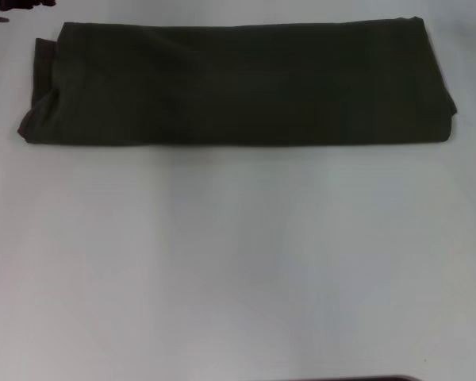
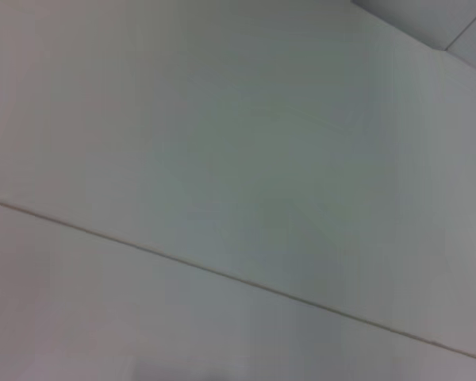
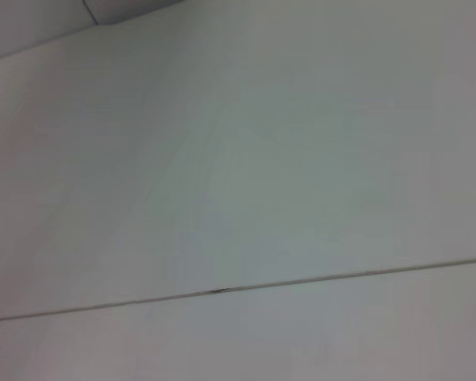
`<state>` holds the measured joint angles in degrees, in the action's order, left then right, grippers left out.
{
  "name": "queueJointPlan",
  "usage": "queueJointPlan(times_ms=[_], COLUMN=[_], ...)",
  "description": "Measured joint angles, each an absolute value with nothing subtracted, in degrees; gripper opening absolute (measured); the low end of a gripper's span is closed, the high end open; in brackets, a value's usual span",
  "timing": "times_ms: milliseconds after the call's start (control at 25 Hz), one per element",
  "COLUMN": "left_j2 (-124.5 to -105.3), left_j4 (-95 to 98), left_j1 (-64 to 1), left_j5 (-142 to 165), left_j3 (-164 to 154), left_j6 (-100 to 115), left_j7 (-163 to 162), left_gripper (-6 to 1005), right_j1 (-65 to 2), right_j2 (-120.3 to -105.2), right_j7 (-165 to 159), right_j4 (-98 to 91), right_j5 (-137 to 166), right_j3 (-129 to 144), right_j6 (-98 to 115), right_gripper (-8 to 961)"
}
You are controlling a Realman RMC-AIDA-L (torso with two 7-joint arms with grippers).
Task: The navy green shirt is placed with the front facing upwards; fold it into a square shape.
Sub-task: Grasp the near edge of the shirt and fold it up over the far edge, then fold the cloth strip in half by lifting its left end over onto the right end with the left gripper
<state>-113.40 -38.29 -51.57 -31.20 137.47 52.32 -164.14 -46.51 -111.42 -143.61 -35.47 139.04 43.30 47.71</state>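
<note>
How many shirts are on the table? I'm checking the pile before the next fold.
1. The shirt lies folded into a long band across the far side of the table. Neither wrist view shows any cloth; only the tip of one hand is in view.

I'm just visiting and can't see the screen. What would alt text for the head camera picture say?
A dark olive-green shirt, folded into a long horizontal band, lies flat across the far part of a pale table. No lettering or neck label shows on it. The dark tip of a robot claw shows at the far left corner.
</note>
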Motion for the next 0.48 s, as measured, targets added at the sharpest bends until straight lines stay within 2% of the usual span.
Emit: queueJointPlan(times_ms=[160,320,480], left_j2=[-113.05,-113.23,-113.5], left_j4=[-40.2,-42.6,-45.1], left_j1=[-50.1,-49.0,-47.9], left_j5=[-31.4,-31.4,-32.4], left_j3=[137.6,137.6,137.6], left_j6=[53.6,56.5,59.0], left_j7=[-164.9,-165.0,-164.6], left_gripper=[434,626,677], right_j1=[-46.8,-47.3,-47.4], right_j2=[-111.14,-110.18,-109.48], right_j7=[-143.6,-144.3,-144.3], right_j4=[-35.5,-35.7,-36.6], right_j5=[139.0,139.0,138.9], right_j3=[43.4,43.4,43.3], right_j6=[48.7,51.9,57.7], right_gripper=[496,555,613])
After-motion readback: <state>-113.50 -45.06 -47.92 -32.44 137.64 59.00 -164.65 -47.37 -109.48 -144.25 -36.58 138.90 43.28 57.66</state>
